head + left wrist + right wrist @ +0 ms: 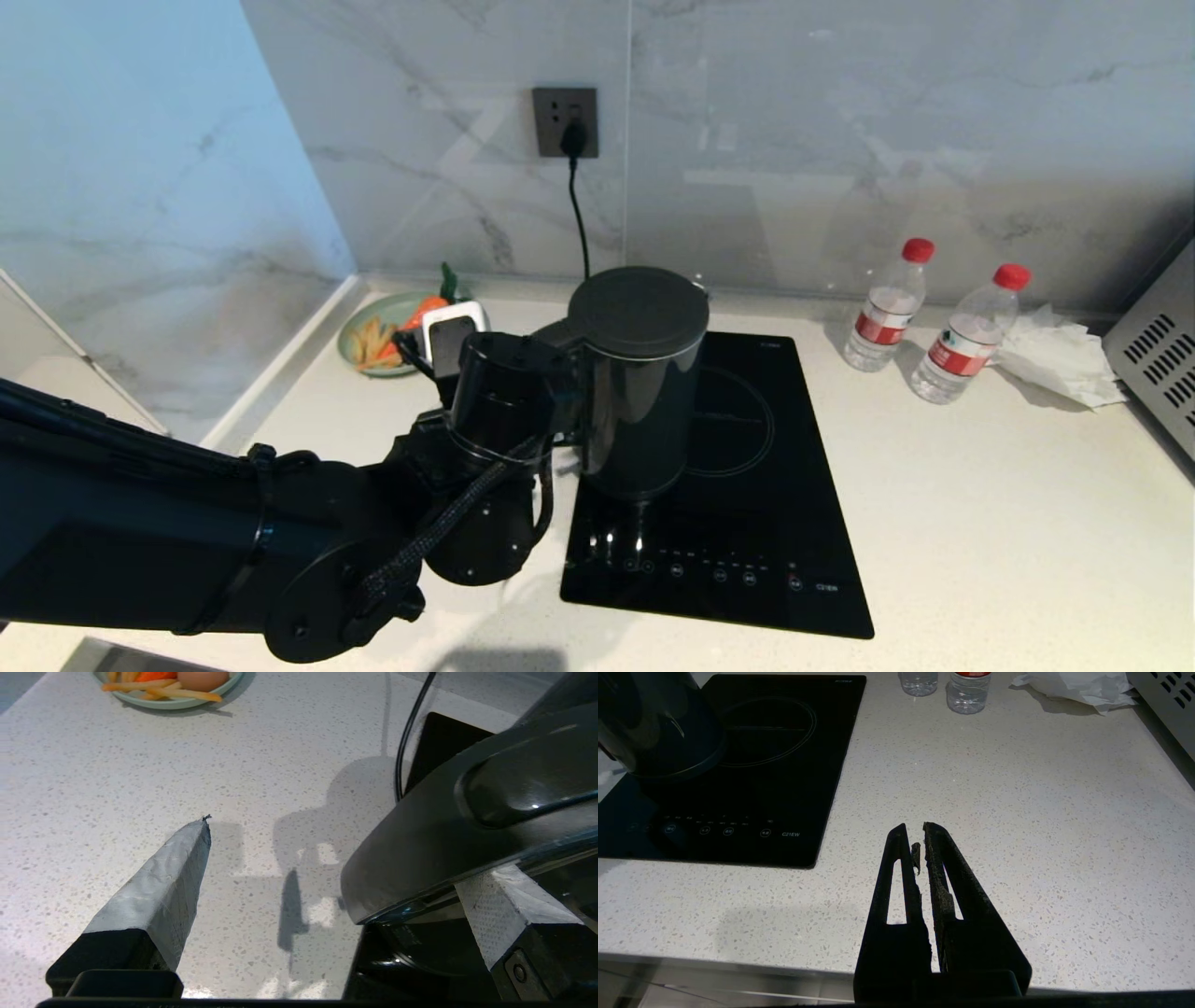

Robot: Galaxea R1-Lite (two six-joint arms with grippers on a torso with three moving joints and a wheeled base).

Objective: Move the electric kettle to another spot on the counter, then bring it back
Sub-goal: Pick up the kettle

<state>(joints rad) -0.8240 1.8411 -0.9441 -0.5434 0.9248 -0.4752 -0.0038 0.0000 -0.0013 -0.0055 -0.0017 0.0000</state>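
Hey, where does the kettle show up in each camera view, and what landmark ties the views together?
Head view: kettle at centre, over the cooktop's left edge, left gripper at its handle.
Left wrist view: its handle fills the right side, one finger under it.
Right wrist view: its lower body in the upper left corner.
Shared landmark: the black cooktop.

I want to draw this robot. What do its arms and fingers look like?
The left arm is chunky, glossy black, with a braided cable. The left tool has pale grey taped, wedge-shaped fingers. The right tool has thin black fingers with triangular cut-outs.
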